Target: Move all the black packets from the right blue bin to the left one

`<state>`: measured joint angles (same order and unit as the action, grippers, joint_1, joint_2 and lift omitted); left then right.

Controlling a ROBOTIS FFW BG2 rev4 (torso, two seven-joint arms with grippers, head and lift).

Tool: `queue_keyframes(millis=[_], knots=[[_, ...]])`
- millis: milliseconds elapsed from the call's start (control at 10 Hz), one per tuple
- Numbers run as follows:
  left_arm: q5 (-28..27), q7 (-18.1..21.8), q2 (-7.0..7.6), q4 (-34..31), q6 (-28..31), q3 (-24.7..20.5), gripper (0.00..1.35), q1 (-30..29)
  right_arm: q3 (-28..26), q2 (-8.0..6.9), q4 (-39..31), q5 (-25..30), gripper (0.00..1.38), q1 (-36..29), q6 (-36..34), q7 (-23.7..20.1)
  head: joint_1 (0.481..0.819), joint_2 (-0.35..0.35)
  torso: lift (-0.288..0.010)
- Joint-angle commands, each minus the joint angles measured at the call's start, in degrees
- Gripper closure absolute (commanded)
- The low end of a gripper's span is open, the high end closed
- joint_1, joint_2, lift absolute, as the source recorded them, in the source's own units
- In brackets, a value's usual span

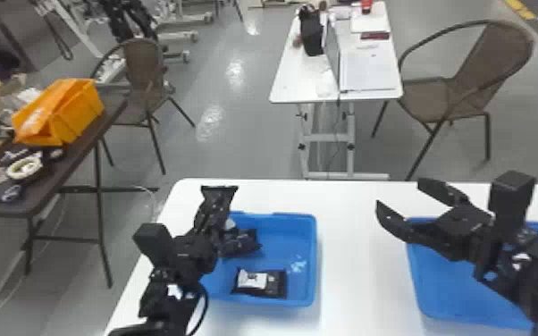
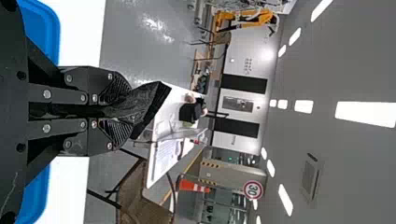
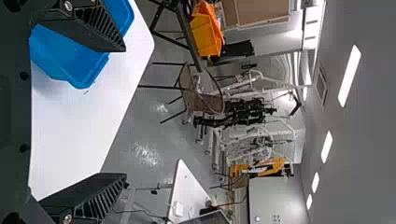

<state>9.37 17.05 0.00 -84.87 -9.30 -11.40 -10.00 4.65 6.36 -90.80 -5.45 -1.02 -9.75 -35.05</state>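
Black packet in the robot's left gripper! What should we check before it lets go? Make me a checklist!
1. Left gripper shut on the black packet: ok.
2. Packet right over the left blue bin: cannot tell; it appears by the far rim.
3. Room in that bin: ok, some blue floor shows.
4. Right gripper away from the left bin: ok.
5. Right blue bin finished: cannot tell, the right arm covers part.

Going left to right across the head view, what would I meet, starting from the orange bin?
Orange bin → left pincer → white-labelled black packet in the left blue bin → right pincer.
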Motion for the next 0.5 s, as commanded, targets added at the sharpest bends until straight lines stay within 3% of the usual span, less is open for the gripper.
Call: queue_keyframes(millis=[0,100,200,300,400], knots=[[3.9,0.0,-0.15,2.96,-2.74,1.65,0.54,-0.72,-1.57,-0.03,-0.16,-0.09,0.08,-0.82,0.78,0.07,0.695,0.205,0.0],[4.34,0.09,-0.15,3.05,-3.27,2.52,0.12,-0.64,-2.98,-0.12,-1.22,-0.27,0.08,-1.88,0.17,1.74,0.695,0.188,0.0],[4.51,0.35,-0.15,3.05,-3.88,3.14,0.09,-0.37,-3.95,-0.03,-4.12,0.53,0.08,-3.46,-1.68,6.05,0.695,0.165,0.0],[5.04,0.35,-0.15,3.05,-4.76,3.67,0.16,-0.37,-5.18,-0.12,-6.14,1.58,0.09,-5.04,-3.08,9.83,0.695,0.132,0.0],[5.3,0.27,-0.15,2.96,-5.47,3.67,0.18,-0.46,-6.85,-0.03,-5.97,2.28,0.09,-5.92,-3.79,10.97,0.695,0.114,0.0]])
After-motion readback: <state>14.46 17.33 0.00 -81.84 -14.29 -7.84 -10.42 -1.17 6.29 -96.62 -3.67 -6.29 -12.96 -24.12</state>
